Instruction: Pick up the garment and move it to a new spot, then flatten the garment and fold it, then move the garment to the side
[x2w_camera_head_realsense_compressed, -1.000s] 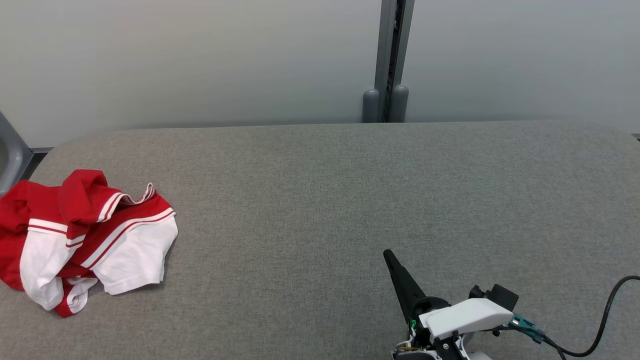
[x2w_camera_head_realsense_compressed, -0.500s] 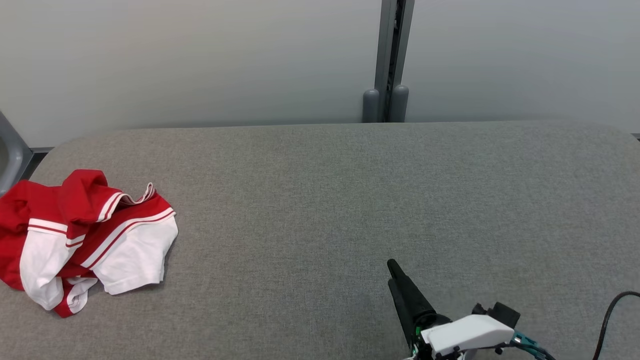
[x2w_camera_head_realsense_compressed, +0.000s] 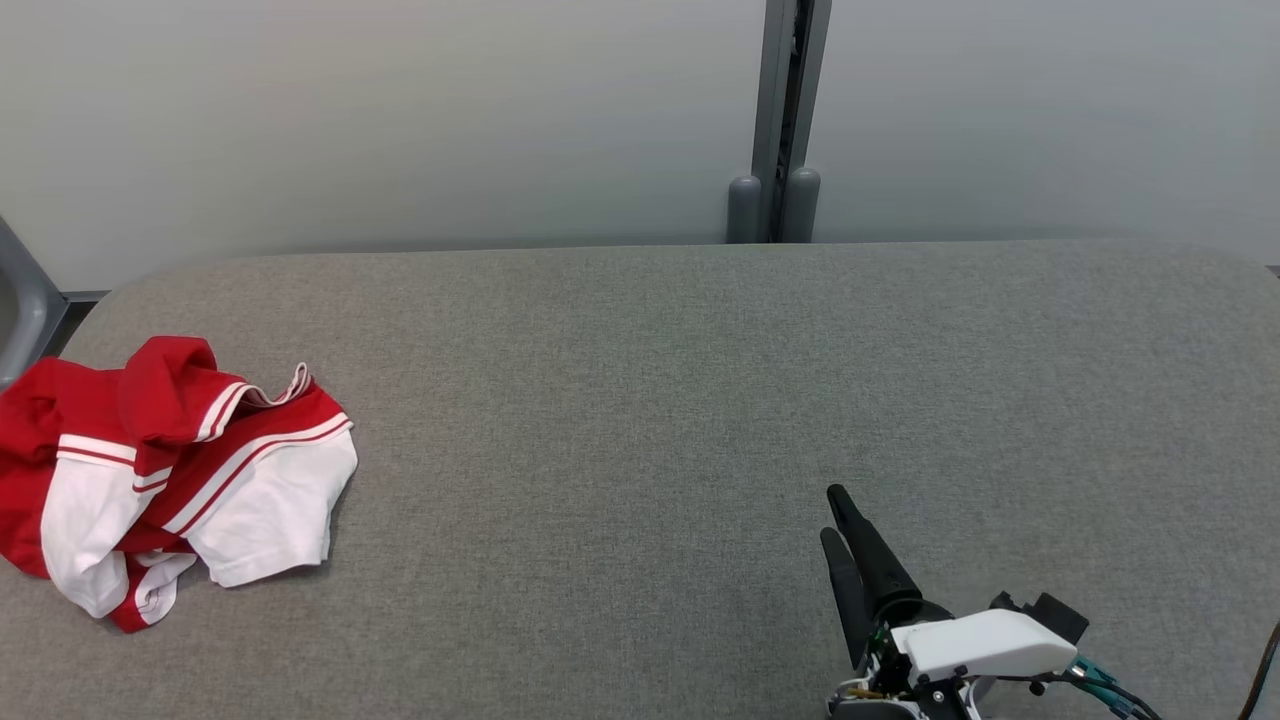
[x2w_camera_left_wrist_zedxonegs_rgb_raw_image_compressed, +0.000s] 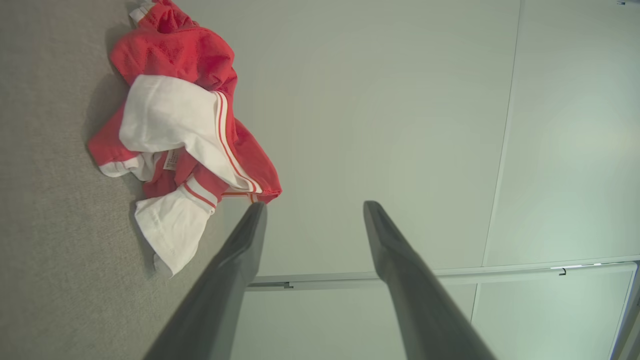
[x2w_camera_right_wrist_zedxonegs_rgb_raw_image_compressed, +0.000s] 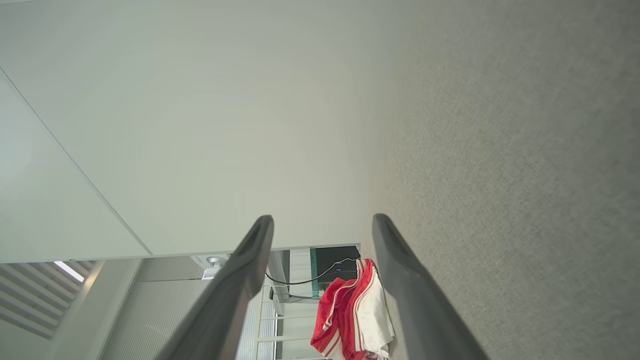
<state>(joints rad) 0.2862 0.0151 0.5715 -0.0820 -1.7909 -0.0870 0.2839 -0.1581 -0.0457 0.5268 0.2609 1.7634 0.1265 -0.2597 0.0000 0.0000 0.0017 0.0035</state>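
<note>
Left gripper (x2w_camera_left_wrist_zedxonegs_rgb_raw_image_compressed: 315, 205) shows its two dark fingers spread wide, nothing between them. Right gripper (x2w_camera_head_realsense_compressed: 832, 512) is spread as well and empty, at the front right of the grey fabric-covered table (x2w_camera_head_realsense_compressed: 640, 400). Crumpled red-and-white striped garment (x2w_camera_head_realsense_compressed: 170, 470) lies bunched at the table's far left, well apart from the right gripper. It's a heap with no clear long axis, white panels toward the front. Small white label (x2w_camera_left_wrist_zedxonegs_rgb_raw_image_compressed: 172, 159) peeks from the folds, its writing too small to read.
</note>
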